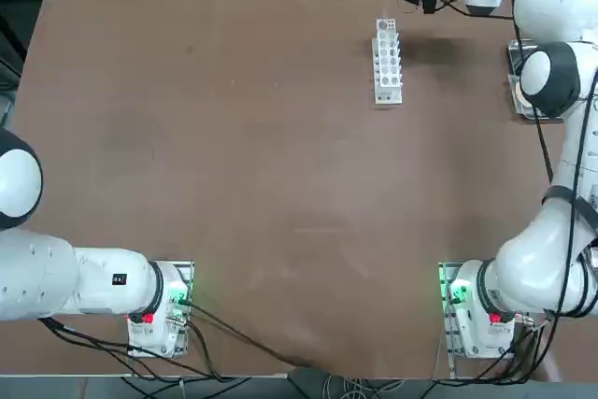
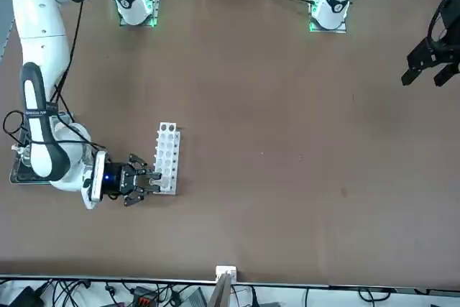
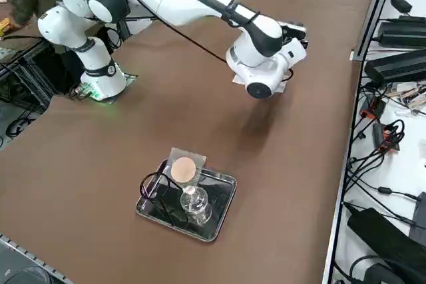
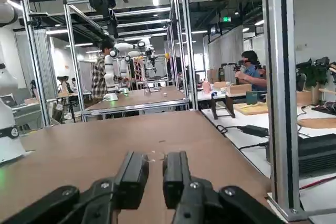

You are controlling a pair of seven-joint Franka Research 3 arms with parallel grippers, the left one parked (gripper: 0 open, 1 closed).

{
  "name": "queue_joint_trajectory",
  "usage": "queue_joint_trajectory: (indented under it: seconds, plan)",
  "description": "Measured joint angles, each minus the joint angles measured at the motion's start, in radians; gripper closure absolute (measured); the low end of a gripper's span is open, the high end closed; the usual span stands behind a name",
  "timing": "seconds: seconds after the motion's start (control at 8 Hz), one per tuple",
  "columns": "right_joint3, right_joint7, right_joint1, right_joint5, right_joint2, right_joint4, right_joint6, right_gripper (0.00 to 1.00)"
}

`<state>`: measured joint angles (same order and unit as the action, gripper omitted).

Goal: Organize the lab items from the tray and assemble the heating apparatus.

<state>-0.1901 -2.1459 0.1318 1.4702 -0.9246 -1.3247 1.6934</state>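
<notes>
A robotics laboratory: aluminium-frame workcells [image 4: 182,40], further brown benches [image 4: 137,98], cabling [image 3: 379,138] and people at workstations [image 4: 251,74].

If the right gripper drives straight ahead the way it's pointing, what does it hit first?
Probably nothing. The right gripper points level over bare table, with no object ahead in its wrist view. The white test-tube rack seems off that line, though depth is unclear.

Top cam: overhead, bases at bottom edge, whole table [image 1: 234,184].
Front cam: across table, faces robot, wide.
Rt side cam: raised, diagonal, closer; only view w/ whole tray [image 3: 223,207].
Wrist cam: level, close behind fingers [image 4: 131,174], looks across room.
Top + front share white rack [image 1: 387,61].
</notes>
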Motion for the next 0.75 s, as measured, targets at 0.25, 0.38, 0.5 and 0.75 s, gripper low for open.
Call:
queue_joint_trajectory:
  seconds: [0.25, 0.38, 0.5, 0.75]
  plan:
    - [0.000, -0.022, 0.000, 0.000, -0.002, -0.003, -0.003, 0.78]
    - [0.000, -0.027, 0.000, 0.001, -0.003, -0.004, -0.003, 0.77]
    - [0.000, -0.031, 0.000, 0.001, -0.008, -0.005, -0.005, 0.77]
    - [0.000, -0.038, 0.001, 0.001, -0.018, -0.005, -0.011, 0.68]
